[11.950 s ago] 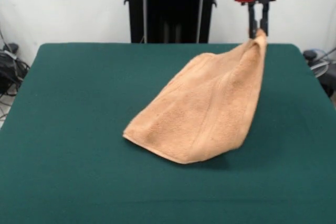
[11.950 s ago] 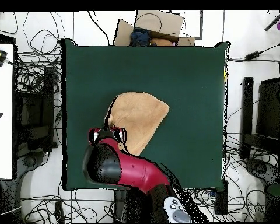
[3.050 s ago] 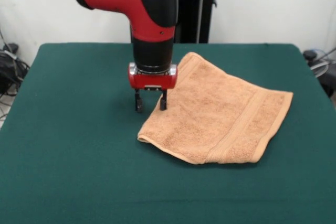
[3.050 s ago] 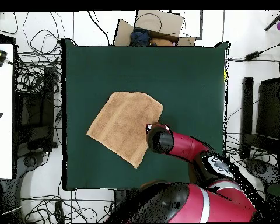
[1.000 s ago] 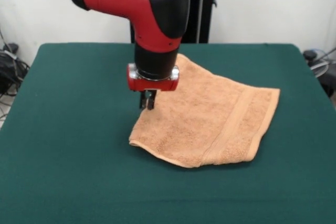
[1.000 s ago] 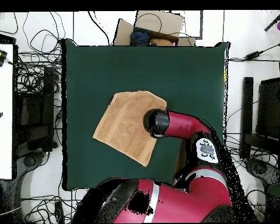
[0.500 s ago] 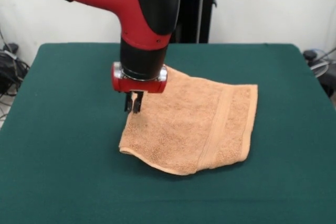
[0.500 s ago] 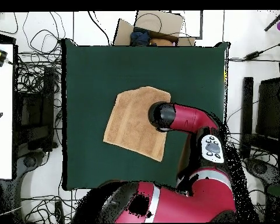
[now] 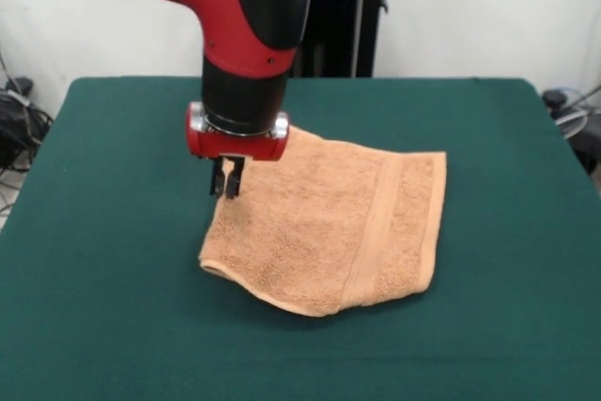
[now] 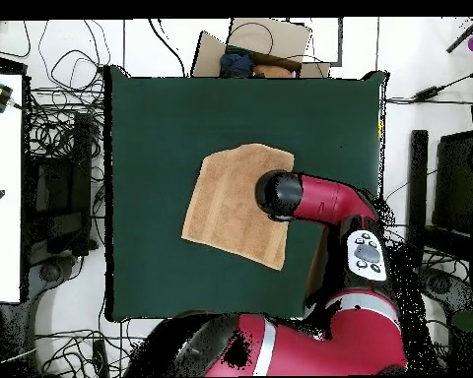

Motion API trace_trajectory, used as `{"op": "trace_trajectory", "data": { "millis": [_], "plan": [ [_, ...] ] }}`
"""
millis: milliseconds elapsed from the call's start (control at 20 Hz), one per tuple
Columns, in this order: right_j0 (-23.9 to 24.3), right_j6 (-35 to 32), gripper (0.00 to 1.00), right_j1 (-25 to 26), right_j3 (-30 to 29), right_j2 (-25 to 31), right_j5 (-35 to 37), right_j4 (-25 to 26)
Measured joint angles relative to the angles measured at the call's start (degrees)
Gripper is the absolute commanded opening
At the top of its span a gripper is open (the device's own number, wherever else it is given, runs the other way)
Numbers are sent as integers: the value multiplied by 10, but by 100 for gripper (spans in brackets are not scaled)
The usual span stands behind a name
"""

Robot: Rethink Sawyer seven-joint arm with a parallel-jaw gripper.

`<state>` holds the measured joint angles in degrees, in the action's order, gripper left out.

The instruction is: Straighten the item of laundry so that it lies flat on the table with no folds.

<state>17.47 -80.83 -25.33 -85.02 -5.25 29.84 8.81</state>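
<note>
1. The pincer (image 9: 226, 185) is down at the towel's (image 9: 329, 227) edge on the picture-left side of the front view. Its two dark tips sit close together and seem to pinch the cloth there, so I'd say it is closed on the towel's edge.

2. The towel lies near the middle of the tabletop (image 9: 113, 326), mostly spread. Its front edge looks doubled, with a rounded lip along the near side, so I judge it is folded over on itself, not a single layer.

3. To do this step well, I'd keep the grip low and drag sideways, just skimming the surface, so the cloth slides without bunching. Then the top layer needs lifting and peeling back away from the fold line.

4. Terry on a cloth-covered surface will likely cling. A slow, steady pull should suit it better than a jerk.

5. From overhead, the towel (image 10: 236, 202) has dark green tabletop (image 10: 152, 118) all round it, with plenty of room to open out either way.

6. Around the tabletop are tangled cables (image 10: 68, 148) on a pale floor, and a cardboard box (image 10: 260, 44) beyond the far edge.
</note>
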Motion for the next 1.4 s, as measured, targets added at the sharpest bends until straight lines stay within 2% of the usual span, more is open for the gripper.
{"op": "trace_trajectory", "data": {
  "millis": [350, 600, 800, 1400],
  "plan": [
    [-32, 0, 0, -16, -8, -38, -2, 22],
    [-87, 0, 0, -27, -19, -80, -17, 25],
    [-110, 0, 0, -38, -31, -95, -32, 25],
    [-60, 0, 0, -55, -33, -95, -33, 25]
  ]
}}
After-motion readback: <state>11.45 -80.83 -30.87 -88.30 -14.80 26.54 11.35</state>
